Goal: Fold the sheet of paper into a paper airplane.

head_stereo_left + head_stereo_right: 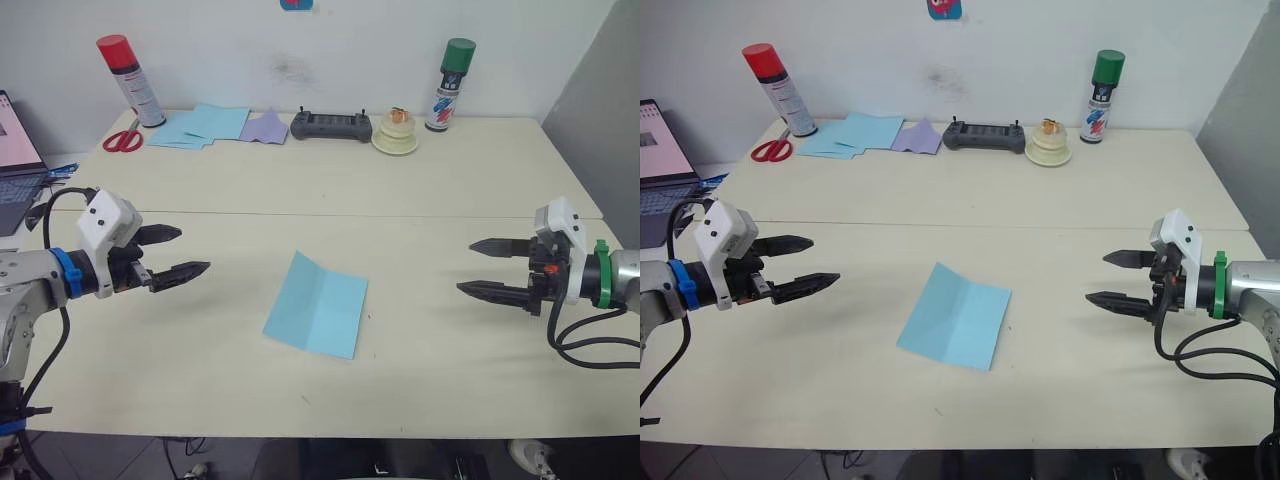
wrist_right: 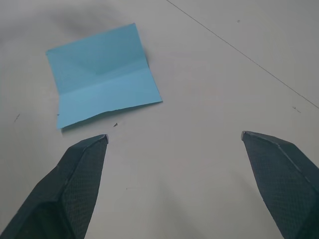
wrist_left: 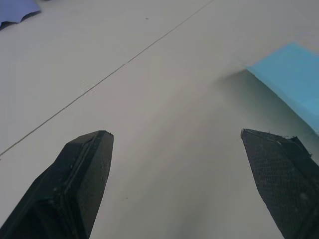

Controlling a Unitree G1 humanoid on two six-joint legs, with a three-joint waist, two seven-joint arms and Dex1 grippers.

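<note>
Lies flat near the middle of the surface [image 1: 480, 190], closer to its front edge than its back: the sheet of paper [image 1: 317, 318], light blue, thin, roughly square, turned a little askew, with one straight crease running down it. Seems barely begun, judging from that single crease and no pointed nose yet.

Hovers over the left side of the surface, well apart from the sheet: the left tool [image 1: 178, 254], fingers spread wide, holding nothing. Hovers over the right side, likewise well apart: the right tool [image 1: 487, 267], also wide open and empty.

For the next fold, probably best to bring both tools in low, pin one half of the sheet with one tool, and slide a fingertip of the other under a free corner. Should need care: thin paper on a smooth, matte, cream surface is likely to skate rather than lift. Worth lining corners up on the crease before pressing flat.

Along the back edge: a loose pile of blue sheets [image 1: 200, 125], a lavender sheet [image 1: 265, 127], red-handled scissors [image 1: 123, 139], two spray cans [image 1: 131, 81] and a dark controller [image 1: 331, 126].
</note>
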